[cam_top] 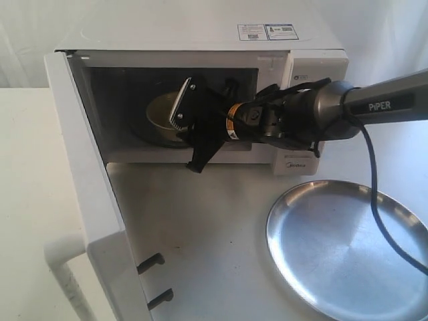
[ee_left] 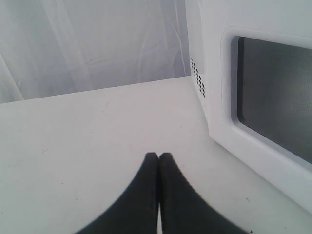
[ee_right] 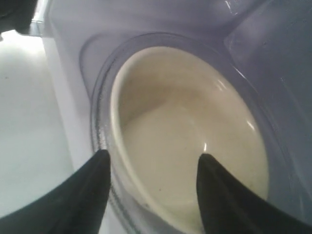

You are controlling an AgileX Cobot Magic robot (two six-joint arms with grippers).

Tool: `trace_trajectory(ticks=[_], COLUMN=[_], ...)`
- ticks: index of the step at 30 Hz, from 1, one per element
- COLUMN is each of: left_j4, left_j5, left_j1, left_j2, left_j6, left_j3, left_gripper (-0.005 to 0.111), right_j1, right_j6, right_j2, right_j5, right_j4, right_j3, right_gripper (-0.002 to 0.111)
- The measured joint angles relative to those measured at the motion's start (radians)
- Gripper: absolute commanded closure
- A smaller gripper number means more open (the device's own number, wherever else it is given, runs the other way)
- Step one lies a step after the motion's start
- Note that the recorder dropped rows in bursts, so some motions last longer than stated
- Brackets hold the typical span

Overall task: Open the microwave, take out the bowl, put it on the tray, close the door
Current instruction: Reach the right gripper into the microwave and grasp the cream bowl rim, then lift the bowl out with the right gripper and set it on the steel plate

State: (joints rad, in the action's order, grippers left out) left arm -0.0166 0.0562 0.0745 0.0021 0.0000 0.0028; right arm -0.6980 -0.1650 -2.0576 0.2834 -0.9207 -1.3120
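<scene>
White Midea microwave [cam_top: 200,27]; PiPER arm's [cam_top: 388,103] right end effector [ee_right: 153,155], wide open, straddles the bowl [ee_right: 185,122] rim.

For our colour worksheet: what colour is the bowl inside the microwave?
Cream-yellow bowl; clearest in the right wrist view.

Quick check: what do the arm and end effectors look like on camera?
Right arm: grey tube, white PiPER lettering, black cable trailing. Right end effector: black, yellow wrist label, ridged silver pad. Left end effector: two black tapered fingers.
</scene>
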Motion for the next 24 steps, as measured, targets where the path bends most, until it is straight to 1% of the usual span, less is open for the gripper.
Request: trace_trajectory(ticks=[5, 9, 10, 14, 17, 19, 21, 22, 24], left_j4=[0.0, 0.0, 0.0, 0.0, 0.0, 0.0, 0.0, 0.0, 0.0], left_j5=[0.0, 0.0, 0.0, 0.0, 0.0, 0.0, 0.0, 0.0, 0.0], left_j1=[0.0, 0.0, 0.0, 0.0, 0.0, 0.0, 0.0, 0.0, 0.0], left_j2=[0.0, 0.0, 0.0, 0.0, 0.0, 0.0, 0.0, 0.0, 0.0], left_j6=[0.0, 0.0, 0.0, 0.0, 0.0, 0.0, 0.0, 0.0, 0.0], left_j3=[0.0, 0.0, 0.0, 0.0, 0.0, 0.0, 0.0, 0.0, 0.0], left_gripper=[0.107, 0.107, 0.107, 0.107, 0.107, 0.107, 0.107, 0.107, 0.107], right_j1=[0.0, -0.018, -0.024, -0.048, -0.056, -0.059, -0.059, -0.059, -0.059], right_j6=[0.005, 0.005, 0.005, 0.009, 0.009, 0.009, 0.009, 0.004, -0.017], right_j2=[-0.05, -0.077, -0.081, -0.104, -0.132, -0.146, -0.154, -0.154, -0.152], right_j5=[-0.015, -0.038, -0.04, -0.061, -0.092, -0.122, -0.129, -0.132, -0.134], right_j4=[-0.002, -0.016, -0.019, -0.025, -0.025, -0.025, -0.025, -0.023, -0.02], right_j3=[-0.053, -0.083, -0.091, -0.125, -0.159, -0.17, -0.172, -0.172, -0.178], right_gripper=[0.061, 0.061, 0.063, 0.074, 0.079, 0.088, 0.104, 0.108, 0.108])
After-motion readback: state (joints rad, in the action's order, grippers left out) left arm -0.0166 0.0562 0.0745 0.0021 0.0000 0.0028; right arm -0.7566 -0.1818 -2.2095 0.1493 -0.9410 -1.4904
